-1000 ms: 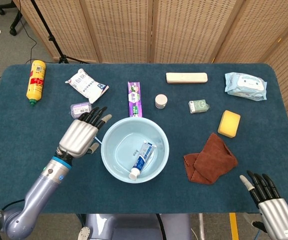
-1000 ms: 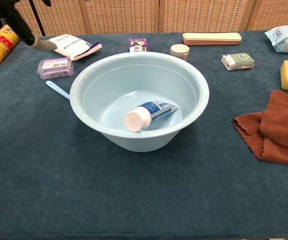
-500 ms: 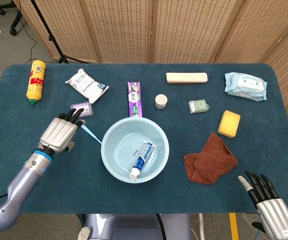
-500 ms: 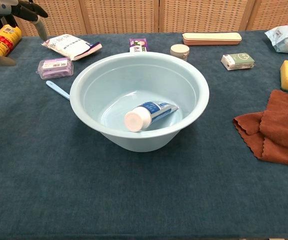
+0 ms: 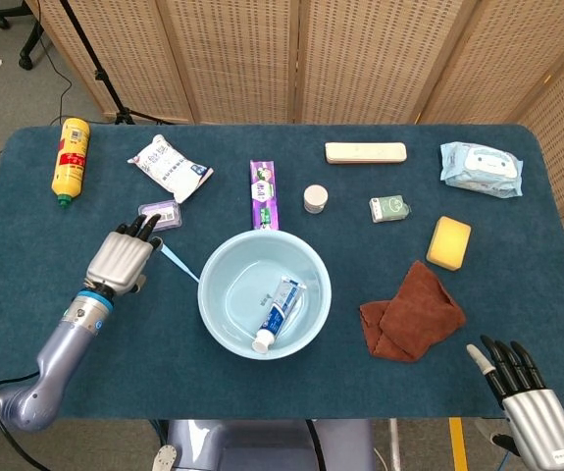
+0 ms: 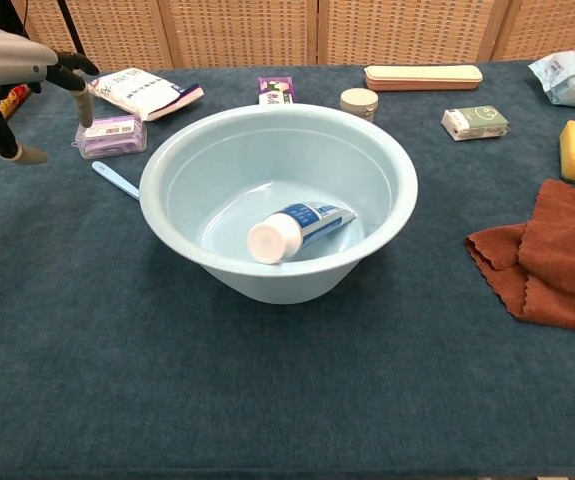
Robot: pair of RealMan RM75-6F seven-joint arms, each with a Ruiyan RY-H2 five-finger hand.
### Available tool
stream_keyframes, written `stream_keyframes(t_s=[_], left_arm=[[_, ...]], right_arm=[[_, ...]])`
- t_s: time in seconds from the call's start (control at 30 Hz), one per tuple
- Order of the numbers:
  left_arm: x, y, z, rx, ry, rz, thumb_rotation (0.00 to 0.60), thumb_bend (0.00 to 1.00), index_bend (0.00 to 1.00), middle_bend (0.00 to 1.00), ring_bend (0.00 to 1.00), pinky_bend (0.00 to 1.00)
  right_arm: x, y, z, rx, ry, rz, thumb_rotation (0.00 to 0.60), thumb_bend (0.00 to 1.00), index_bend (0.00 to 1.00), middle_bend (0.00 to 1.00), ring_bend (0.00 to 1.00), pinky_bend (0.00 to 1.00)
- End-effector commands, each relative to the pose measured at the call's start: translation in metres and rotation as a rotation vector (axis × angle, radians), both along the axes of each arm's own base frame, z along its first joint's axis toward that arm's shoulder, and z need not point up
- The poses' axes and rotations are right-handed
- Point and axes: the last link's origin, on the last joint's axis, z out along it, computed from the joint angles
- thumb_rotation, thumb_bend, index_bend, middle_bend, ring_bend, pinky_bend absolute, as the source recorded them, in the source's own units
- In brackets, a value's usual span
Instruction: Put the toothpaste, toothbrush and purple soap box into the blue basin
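The blue basin (image 5: 225, 287) (image 6: 217, 165) stands at the table's middle, and the toothpaste tube (image 5: 278, 311) (image 6: 298, 226) lies inside it. To its left, on the cloth, lies the light blue toothbrush (image 5: 176, 261) (image 6: 117, 180). Just beyond the toothbrush sits the purple soap box (image 5: 159, 214) (image 6: 111, 135). My left hand (image 5: 121, 259) (image 6: 12, 68) hovers by the box with its fingers apart, and its fingertips (image 6: 85, 108) hang close over the box's left end, holding nothing. At the near right edge my right hand (image 5: 525, 400) is empty with fingers extended.
Along the back lie a yellow bottle (image 5: 71, 157), a white packet (image 5: 169, 167), a purple carton (image 5: 265, 194), a small jar (image 5: 315, 199), a beige case (image 5: 365, 153) and wipes (image 5: 481, 169). A yellow sponge (image 5: 448, 242) and brown cloth (image 5: 414, 312) lie right of the basin.
My left hand has drawn away from the basin's left rim, uncovering the toothbrush, and now hangs with its fingertips at the purple soap box. The right hand has hardly moved.
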Motion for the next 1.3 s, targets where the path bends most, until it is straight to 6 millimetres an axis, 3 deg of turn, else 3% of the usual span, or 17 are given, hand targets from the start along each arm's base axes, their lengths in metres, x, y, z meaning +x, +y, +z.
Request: stream_keyframes(t_s=[0.03,0.6,1.3], left_arm=[[-0.005,0.007,-0.013,0.019,-0.01,0.018,0.6,0.3,0.36,0.0,0.0,0.21],[-0.01,0.025,-0.057,0.063,-0.044,0.022,0.6,0.31,0.45,0.0,0.0,0.21],[-0.005,0.036,-0.088,0.053,-0.026,0.039,0.6,0.31,0.48,0.0,0.0,0.21]], right_arm=[[0.0,0.0,0.0,0.0,0.001,0.0,0.6,0.13,0.0,0.0,0.0,0.0],[-0.003,-0.003,-0.001,-0.005,0.005,-0.012,0.6,0.13,0.0,0.0,0.0,0.0],[-0.004,-0.005,0.001,-0.015,-0.004,-0.013,0.6,0.13,0.0,0.0,0.0,0.0]])
